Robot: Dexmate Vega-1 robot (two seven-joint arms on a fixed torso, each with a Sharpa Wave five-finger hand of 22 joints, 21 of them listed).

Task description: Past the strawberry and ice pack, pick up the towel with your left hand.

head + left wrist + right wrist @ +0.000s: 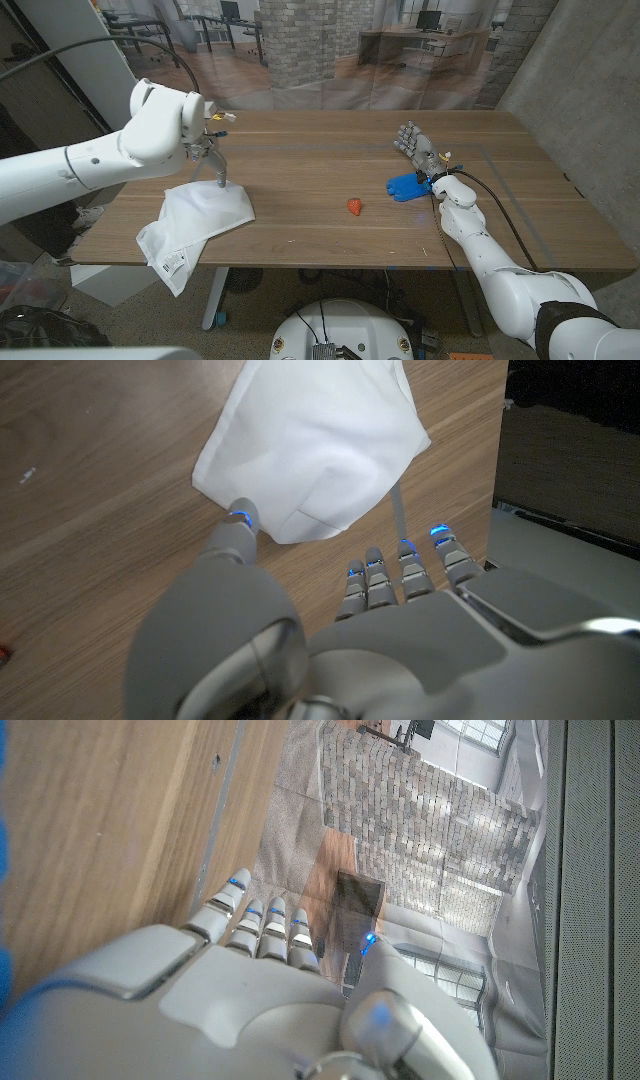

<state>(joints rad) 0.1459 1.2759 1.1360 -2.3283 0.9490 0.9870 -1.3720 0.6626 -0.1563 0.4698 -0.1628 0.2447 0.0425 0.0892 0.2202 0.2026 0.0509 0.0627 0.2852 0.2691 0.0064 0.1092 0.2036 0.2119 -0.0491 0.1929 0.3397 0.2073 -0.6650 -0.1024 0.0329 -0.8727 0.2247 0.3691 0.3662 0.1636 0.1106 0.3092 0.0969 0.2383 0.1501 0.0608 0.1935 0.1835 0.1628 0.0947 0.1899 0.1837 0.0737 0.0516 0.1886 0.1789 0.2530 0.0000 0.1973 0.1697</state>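
A white towel point(196, 222) lies crumpled at the table's front left, one corner hanging over the front edge. My left hand point(207, 148) hangs just above its far edge with fingers pointing down, apart, holding nothing. In the left wrist view the towel point(312, 440) lies just past the fingertips point(404, 548) of the left hand point(380, 630), and the thumb tip reaches its hem. A small red strawberry point(354, 206) sits mid-table, with a blue ice pack point(407, 186) to its right. My right hand point(417, 143) is held level behind the ice pack, fingers spread.
The wooden table point(300, 150) runs wide, with bare wood between the towel and the strawberry. Its front edge is close to the towel. In the right wrist view the right hand point(250, 1000) sits over the table's far edge point(215, 830).
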